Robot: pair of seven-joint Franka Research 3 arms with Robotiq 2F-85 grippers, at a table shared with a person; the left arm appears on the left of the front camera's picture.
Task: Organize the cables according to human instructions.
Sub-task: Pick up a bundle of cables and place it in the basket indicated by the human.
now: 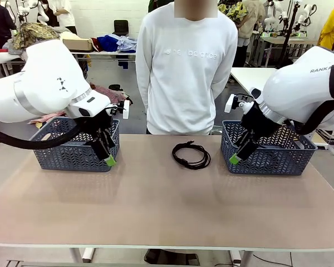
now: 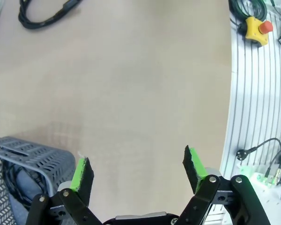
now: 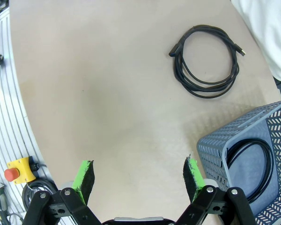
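One coiled black cable (image 1: 191,155) lies on the table at the far middle, in front of the person; it also shows as the coil (image 3: 207,62) and as a curved piece (image 2: 42,14). Another cable (image 3: 251,161) lies inside the right basket, and a dark cable (image 2: 11,176) sits in the left basket. My left gripper (image 1: 107,154) hangs open beside the left basket, nothing between its green pads (image 2: 79,171). My right gripper (image 1: 237,154) is open too, in front of the right basket's left end, with empty pads (image 3: 193,171).
Two grey-blue mesh baskets stand at the far side: the left basket (image 1: 55,158) and the right basket (image 1: 278,161). The person in a white sweatshirt (image 1: 186,67) stands behind the table, hands behind the back. A yellow emergency-stop box (image 2: 257,29) sits past the table's edge.
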